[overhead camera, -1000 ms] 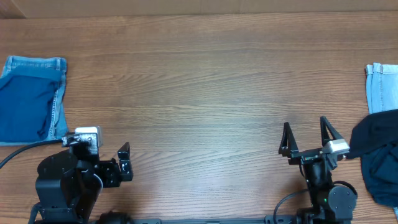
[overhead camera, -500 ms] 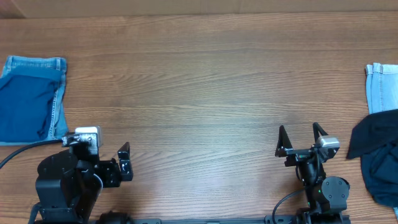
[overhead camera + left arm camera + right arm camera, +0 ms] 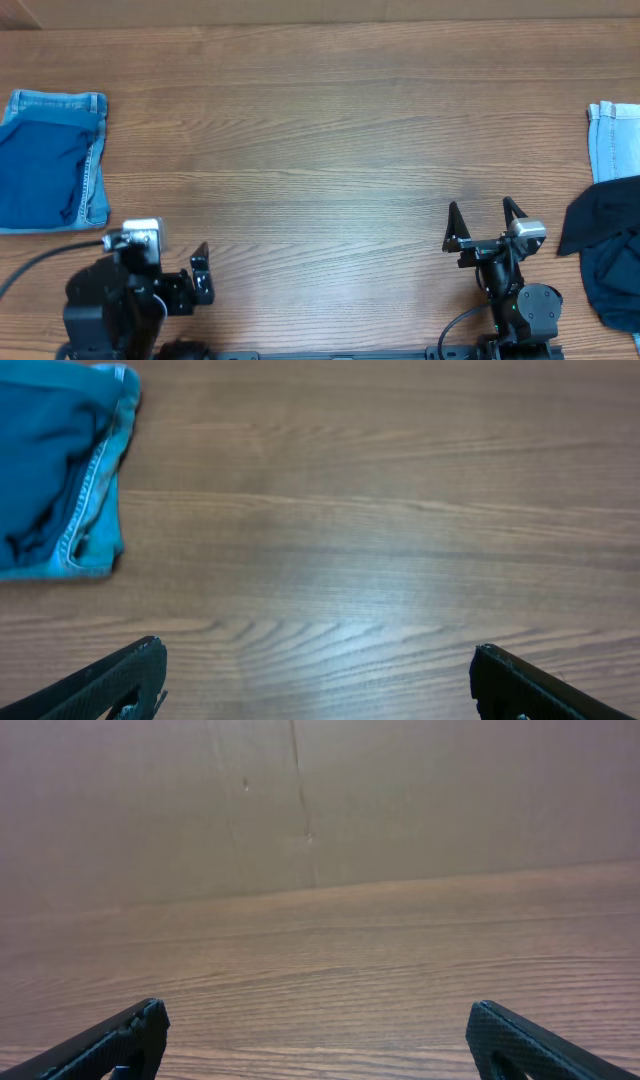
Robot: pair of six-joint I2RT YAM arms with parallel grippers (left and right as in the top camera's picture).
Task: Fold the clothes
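The deep blue shirt-like garment [image 3: 608, 258] lies crumpled at the table's right edge, partly cut off by the frame. My right gripper [image 3: 485, 222] is open and empty, just left of it and apart from it. In the right wrist view its jaws [image 3: 320, 1040] frame bare wood; the garment is out of that view. My left gripper [image 3: 200, 275] is raised well above the table at the near left, and the left wrist view shows it [image 3: 320, 680] open and empty over bare wood.
A folded light-blue denim piece [image 3: 50, 160] with a darker blue face lies at the far left and also shows in the left wrist view [image 3: 60, 480]. Another light-blue denim piece [image 3: 614, 140] lies at the right edge, above the dark garment. The wooden table [image 3: 320, 150] spans the view.
My right gripper drew back a little toward the near edge and left, away from the dark garment, then held still. My left arm shifted slightly toward the near edge.
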